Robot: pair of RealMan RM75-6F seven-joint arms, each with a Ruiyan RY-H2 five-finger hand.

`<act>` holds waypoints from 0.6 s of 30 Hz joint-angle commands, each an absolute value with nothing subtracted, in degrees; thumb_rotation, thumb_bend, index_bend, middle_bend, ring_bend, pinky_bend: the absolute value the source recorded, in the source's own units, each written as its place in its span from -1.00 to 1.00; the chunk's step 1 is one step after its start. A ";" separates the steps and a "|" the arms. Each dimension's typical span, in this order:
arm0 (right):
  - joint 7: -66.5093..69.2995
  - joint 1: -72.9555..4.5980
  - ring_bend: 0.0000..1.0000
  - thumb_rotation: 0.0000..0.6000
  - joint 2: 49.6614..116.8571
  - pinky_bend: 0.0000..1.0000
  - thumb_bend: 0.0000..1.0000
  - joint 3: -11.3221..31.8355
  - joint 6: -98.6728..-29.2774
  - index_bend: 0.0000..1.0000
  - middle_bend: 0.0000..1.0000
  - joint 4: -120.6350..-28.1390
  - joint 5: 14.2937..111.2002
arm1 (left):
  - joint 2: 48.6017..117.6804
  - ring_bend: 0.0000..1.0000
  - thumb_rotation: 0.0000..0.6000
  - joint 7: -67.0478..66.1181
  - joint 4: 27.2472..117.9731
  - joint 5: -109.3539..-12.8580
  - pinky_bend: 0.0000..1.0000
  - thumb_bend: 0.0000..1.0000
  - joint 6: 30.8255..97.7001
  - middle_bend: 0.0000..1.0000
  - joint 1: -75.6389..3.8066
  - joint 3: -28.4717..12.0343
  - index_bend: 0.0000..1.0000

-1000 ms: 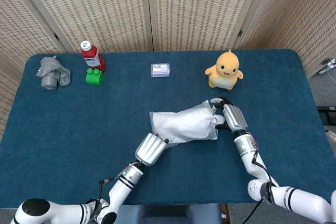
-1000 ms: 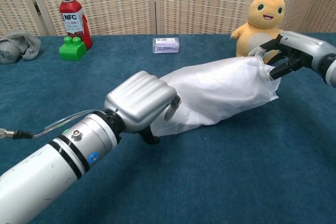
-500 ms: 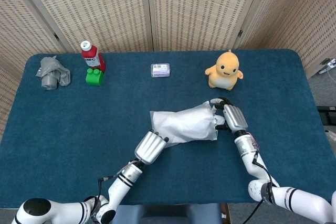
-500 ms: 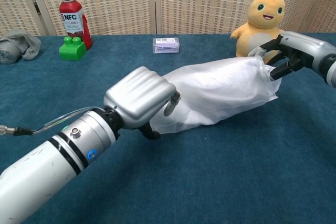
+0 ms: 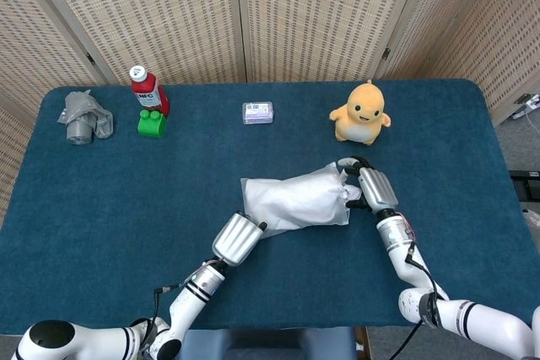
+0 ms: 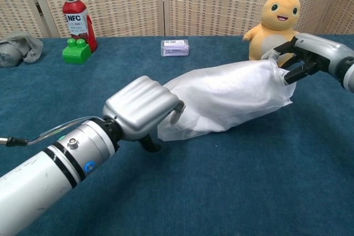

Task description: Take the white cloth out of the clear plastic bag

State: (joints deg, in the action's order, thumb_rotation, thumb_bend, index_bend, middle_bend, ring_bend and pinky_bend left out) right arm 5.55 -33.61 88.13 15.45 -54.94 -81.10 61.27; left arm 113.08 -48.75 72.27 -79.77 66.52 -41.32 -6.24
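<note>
Lying mid-table, the clear plastic bag (image 5: 297,201) with the white cloth (image 6: 227,96) inside runs lengthwise left to right. The right hand (image 6: 310,54) pinches its right end; the left hand (image 5: 238,238) sits at the other — grip unclear. Blue table (image 5: 439,149), wicker screens (image 5: 312,14) behind.

1. Our bag (image 5: 297,201) lies mid-table (image 5: 101,200), our left hand (image 5: 235,239) at its near-left end, our right hand (image 5: 371,189) at its right end.
2. Behind it: toy (image 5: 361,112), box (image 5: 257,112), bottle (image 5: 148,90), block (image 5: 152,123).
</note>
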 commanded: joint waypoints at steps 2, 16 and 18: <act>5.68 -33.57 -0.84 1.00 88.13 -0.55 0.35 15.45 -54.96 0.61 -0.53 -81.15 61.37 | 114.34 0.42 1.00 -49.66 70.71 -80.24 0.45 -0.94 67.45 0.62 -41.41 -6.75 -0.06; 6.54 -33.30 -0.84 1.00 88.07 -0.55 0.35 15.30 -54.80 0.61 -0.53 -80.86 61.87 | 117.42 0.47 1.00 -45.42 63.91 -83.67 0.48 -0.94 69.55 0.68 -41.61 -6.66 0.23; 6.65 -33.30 -0.84 1.00 88.13 -0.55 0.36 15.29 -54.79 0.61 -0.53 -80.78 61.97 | 117.37 0.47 1.00 -44.53 63.56 -84.22 0.48 -0.92 69.56 0.68 -41.66 -6.47 0.24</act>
